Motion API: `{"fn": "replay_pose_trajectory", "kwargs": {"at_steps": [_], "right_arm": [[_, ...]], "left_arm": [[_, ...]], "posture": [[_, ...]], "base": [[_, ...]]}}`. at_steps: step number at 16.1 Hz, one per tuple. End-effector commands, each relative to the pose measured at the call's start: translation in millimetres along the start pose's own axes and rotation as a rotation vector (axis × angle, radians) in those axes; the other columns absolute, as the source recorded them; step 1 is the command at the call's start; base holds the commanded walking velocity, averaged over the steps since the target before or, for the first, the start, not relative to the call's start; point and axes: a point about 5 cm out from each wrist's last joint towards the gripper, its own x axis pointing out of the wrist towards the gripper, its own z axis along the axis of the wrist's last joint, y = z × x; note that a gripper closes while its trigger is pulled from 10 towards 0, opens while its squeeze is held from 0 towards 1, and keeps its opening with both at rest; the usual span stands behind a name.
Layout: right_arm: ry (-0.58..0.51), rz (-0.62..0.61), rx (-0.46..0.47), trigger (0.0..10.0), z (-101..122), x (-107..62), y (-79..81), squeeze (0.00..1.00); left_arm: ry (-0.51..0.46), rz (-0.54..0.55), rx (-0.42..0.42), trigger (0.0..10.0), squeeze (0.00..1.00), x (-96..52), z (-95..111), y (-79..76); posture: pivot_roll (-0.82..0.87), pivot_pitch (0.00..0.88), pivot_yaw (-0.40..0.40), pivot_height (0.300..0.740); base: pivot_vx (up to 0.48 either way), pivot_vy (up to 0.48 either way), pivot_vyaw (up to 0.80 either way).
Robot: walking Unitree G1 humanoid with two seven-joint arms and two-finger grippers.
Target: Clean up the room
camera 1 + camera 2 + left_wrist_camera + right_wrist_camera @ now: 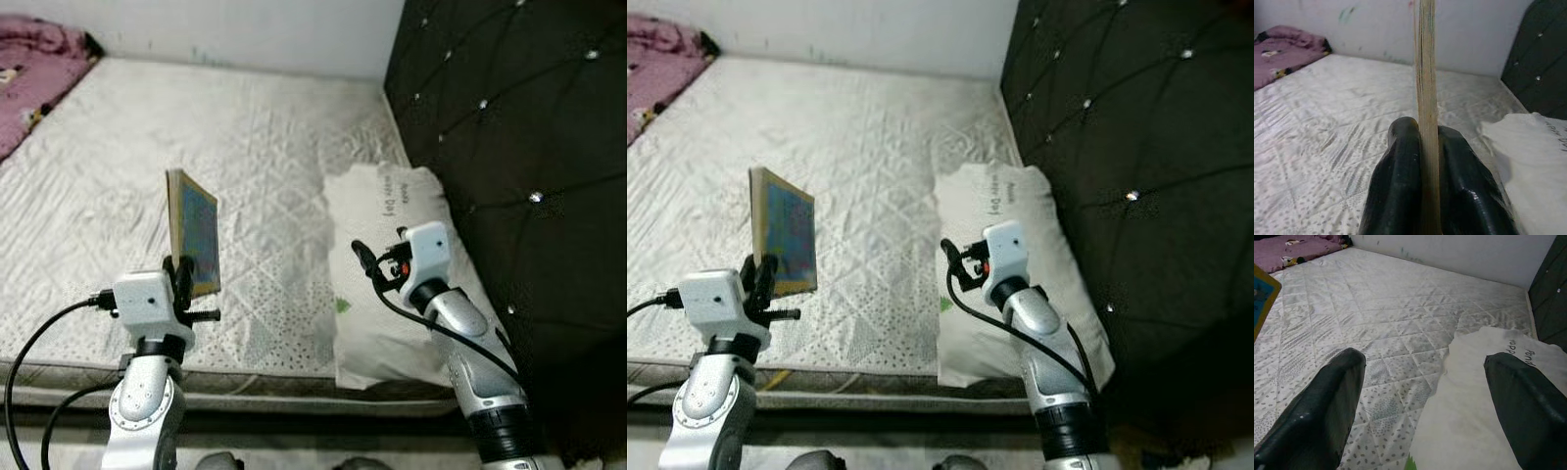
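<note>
A thin book [193,231] with a blue cover and yellow border stands upright above the near edge of the mattress [176,147], and my left gripper [183,274] is shut on its lower edge. In the left wrist view the book's page edge [1426,98] rises between the two black fingers [1400,186]. My right gripper [1422,396] hangs open over the left edge of a white pillow [387,264] that lies against the headboard. Nothing sits between its fingers [1317,406].
A dark tufted headboard [519,147] fills the right side. A purple blanket [34,73] is bunched at the far left corner of the mattress. A pale wall [245,29] runs behind the bed. The mattress front edge [245,382] lies just before my arms.
</note>
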Motion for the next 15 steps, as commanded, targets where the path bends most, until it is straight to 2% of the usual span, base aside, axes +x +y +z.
{"fn": "replay_pose_trajectory", "kwargs": {"at_steps": [1, 4, 7, 9, 11, 12, 15], "right_arm": [[0.001, -0.007, -0.003, 10.0, 1.7, -0.8, -4.8, 0.00], [0.004, -0.007, -0.002, 10.0, 1.2, -0.7, -4.6, 0.00], [0.010, -0.003, 0.000, 10.0, 0.2, -0.8, -4.4, 0.00], [0.014, -0.005, 0.003, 10.0, 0.6, 0.4, -5.3, 0.00], [0.012, -0.044, 0.053, 10.0, 5.5, 10.4, -6.7, 0.00], [-0.012, -0.052, 0.108, 10.0, 15.1, 23.3, 4.6, 0.00], [-0.035, -0.029, 0.152, 10.0, 16.3, 20.9, 21.5, 0.00]], "left_arm": [[-0.032, -0.013, -0.008, 10.0, 0.00, 1.7, 6.9, -3.9], [-0.033, -0.015, -0.008, 10.0, 0.00, 2.2, 7.0, -4.3], [-0.035, -0.001, -0.008, 10.0, 0.00, 4.3, 7.3, -4.1], [-0.015, 0.066, 0.030, 10.0, 0.00, 6.8, 6.9, 0.2], [-0.013, 0.070, 0.023, 10.0, 0.00, 7.3, 9.3, 5.7], [-0.024, 0.100, 0.008, 10.0, 0.00, 3.6, 10.4, 13.8], [-0.032, 0.153, 0.038, 10.0, 0.00, -4.1, 11.6, 19.8]], "posture": [[-0.05, 0.020, -0.064, 0.740], [-0.05, 0.017, -0.064, 0.740], [-0.06, 0.017, -0.064, 0.740], [-0.06, 0.021, -0.064, 0.740], [-0.05, 0.038, -0.065, 0.740], [-0.04, 0.067, -0.054, 0.740], [-0.03, 0.083, -0.042, 0.740]], "base": [[0.000, 0.000, 0.00], [0.000, 0.000, -0.15], [0.000, 0.000, -0.80], [0.000, 0.000, -0.76], [0.000, 0.000, -0.68], [0.000, 0.000, 0.00], [0.000, 0.000, 0.00]]}}
